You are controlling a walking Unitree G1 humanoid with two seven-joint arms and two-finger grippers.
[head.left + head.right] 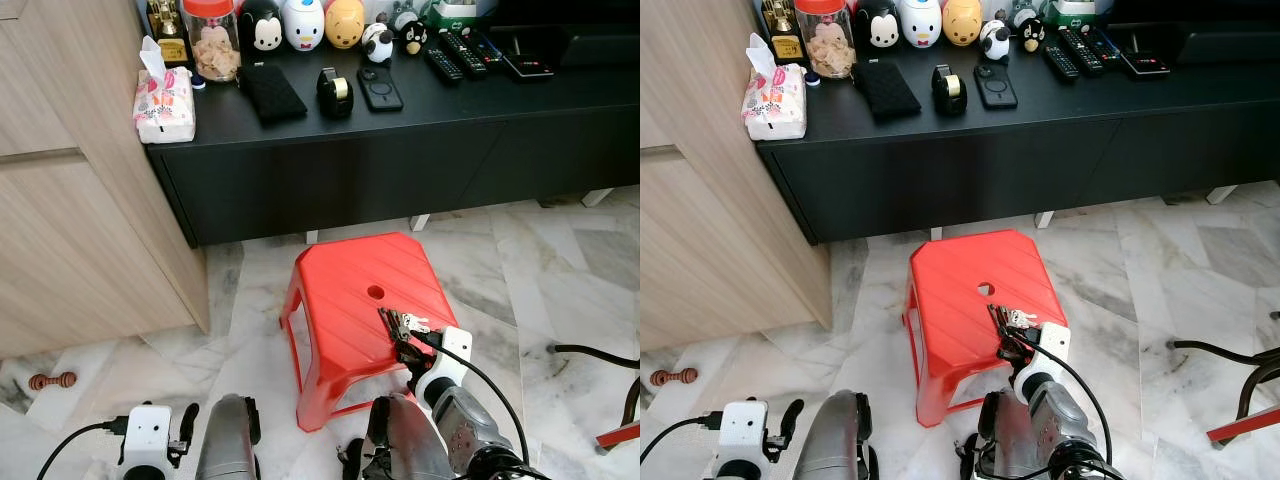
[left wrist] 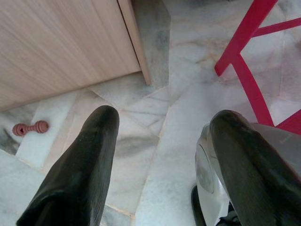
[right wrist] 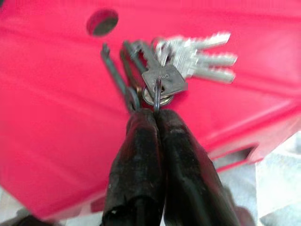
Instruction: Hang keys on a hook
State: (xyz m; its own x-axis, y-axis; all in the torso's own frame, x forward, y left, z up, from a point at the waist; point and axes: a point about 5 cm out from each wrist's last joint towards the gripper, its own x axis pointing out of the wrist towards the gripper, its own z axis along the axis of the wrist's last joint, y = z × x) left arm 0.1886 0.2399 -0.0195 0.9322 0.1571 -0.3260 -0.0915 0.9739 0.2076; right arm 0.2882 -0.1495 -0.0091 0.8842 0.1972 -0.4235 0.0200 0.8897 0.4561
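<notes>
One bunch of silver keys on a metal ring (image 3: 188,61) lay on the near right corner of one red plastic stool (image 1: 345,290), low in the middle of the head views. The right gripper (image 3: 156,112) had its two black fingers pressed together, pinching the key ring. The left gripper (image 2: 164,141) hung at the lower left over the marble floor (image 1: 540,270), its two fingers spread wide with nothing between them.

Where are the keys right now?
The keys are pinched in the right gripper, over the near right part of the red stool, just in front of its centre hole.
</notes>
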